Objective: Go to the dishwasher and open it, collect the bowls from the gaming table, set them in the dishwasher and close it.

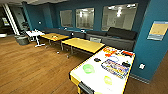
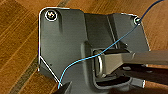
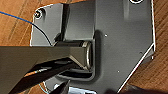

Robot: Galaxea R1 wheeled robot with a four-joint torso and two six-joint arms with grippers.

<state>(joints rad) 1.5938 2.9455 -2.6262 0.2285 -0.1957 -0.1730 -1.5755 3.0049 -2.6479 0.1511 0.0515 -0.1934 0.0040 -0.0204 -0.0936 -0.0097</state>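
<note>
Two lime-green bowls sit on the white tabletop (image 1: 98,76) at the lower right of your head view: the larger bowl (image 1: 88,68) lies toward the tabletop's left side, and the smaller bowl (image 1: 108,80) lies nearer to you and further right, well apart from the first. Between and beyond them you have a colourful board game box (image 1: 115,68) lying flat, with a small dark object (image 1: 97,59) just past the larger bowl. At the far end of the tabletop you can see an orange and red game (image 1: 109,51) and a red item (image 1: 127,53) beside it. The tabletop has a yellow edge along its sides.

Further out to the left, a yellow wooden table (image 1: 83,44) stands just beyond the far end, with a second yellow table (image 1: 53,37) behind it and a small white table (image 1: 35,33) past that. A dark sofa (image 1: 117,38) runs along the teal wall (image 1: 155,55) under three windows. Wooden floor (image 1: 32,67) spreads across the left of the room.

In both wrist views you look down at that same wood floor past the robot's dark plate. You cannot tell from these pictures whether the left claw or the right claw is open or closed.
</note>
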